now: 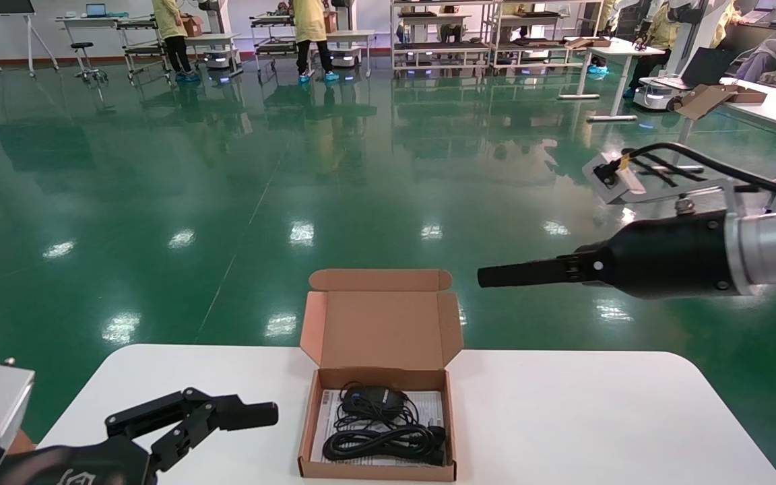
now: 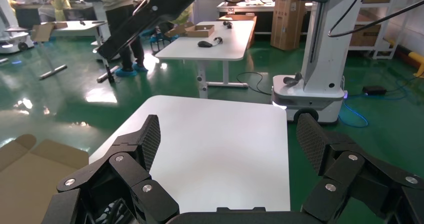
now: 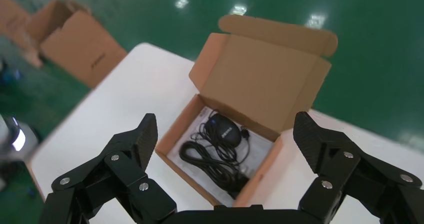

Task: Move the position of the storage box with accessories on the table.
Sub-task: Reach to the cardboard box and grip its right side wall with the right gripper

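Observation:
The storage box [image 1: 381, 330] lies open on the white table [image 1: 563, 417], near the middle of its far edge, with the flap lid standing up at the far side. Inside are a coiled black cable [image 1: 381, 441], a small black device [image 1: 374, 397] and a white paper sheet [image 1: 430, 404]. My left gripper [image 1: 226, 424] is open and empty, raised over the table just left of the box. My right gripper [image 1: 489, 276] is open and empty, raised above and to the right of the box. The right wrist view looks down on the box [image 3: 260, 79], device [image 3: 225, 131] and cable [image 3: 210, 164].
Bulkier brown cartons [image 3: 80, 49] stand on the green floor beside the table. The left wrist view shows bare tabletop [image 2: 215, 149] to the right of the box, then another white desk [image 2: 215, 39] and a robot base [image 2: 310, 94]. People and racks stand far back.

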Controlling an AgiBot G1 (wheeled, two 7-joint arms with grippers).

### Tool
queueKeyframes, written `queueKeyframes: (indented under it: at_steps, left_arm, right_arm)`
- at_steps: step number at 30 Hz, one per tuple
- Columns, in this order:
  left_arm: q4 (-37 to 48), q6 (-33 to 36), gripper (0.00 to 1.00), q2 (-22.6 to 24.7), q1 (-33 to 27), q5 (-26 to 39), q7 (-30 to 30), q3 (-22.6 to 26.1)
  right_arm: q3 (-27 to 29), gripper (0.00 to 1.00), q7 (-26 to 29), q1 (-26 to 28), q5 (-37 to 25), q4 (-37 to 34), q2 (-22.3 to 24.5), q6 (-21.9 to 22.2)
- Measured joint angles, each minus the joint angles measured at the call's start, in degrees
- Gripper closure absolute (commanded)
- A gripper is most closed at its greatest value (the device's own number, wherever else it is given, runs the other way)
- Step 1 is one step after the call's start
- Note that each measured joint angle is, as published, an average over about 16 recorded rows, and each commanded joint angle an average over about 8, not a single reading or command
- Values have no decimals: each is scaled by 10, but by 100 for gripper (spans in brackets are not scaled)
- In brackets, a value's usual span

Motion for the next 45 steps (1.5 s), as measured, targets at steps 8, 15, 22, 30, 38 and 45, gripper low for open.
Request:
queueKeyframes:
  at_steps: [8, 15, 22, 30, 38, 45]
  left_arm:
    - [0, 0, 0, 0, 0, 0, 0, 0]
    - [0, 0, 0, 0, 0, 0, 0, 0]
    - [0, 0, 0, 0, 0, 0, 0, 0]
    - [0, 0, 0, 0, 0, 0, 0, 0]
    - [0, 0, 0, 0, 0, 0, 0, 0]
    - [0, 0, 0, 0, 0, 0, 0, 0]
  right_arm:
    - [-10, 0, 76, -17, -14, -47, -39, 49]
    - [-14, 0, 101, -42, -21, -71, -65, 89]
    - [-16, 0, 106, -66, -24, -88, -84, 120]
    - [-19, 0, 105, -88, -28, -104, -102, 136]
    - [-26, 0, 101, -104, -41, -114, -117, 134]
    - [-36, 0, 110, -116, -59, -106, -127, 138]
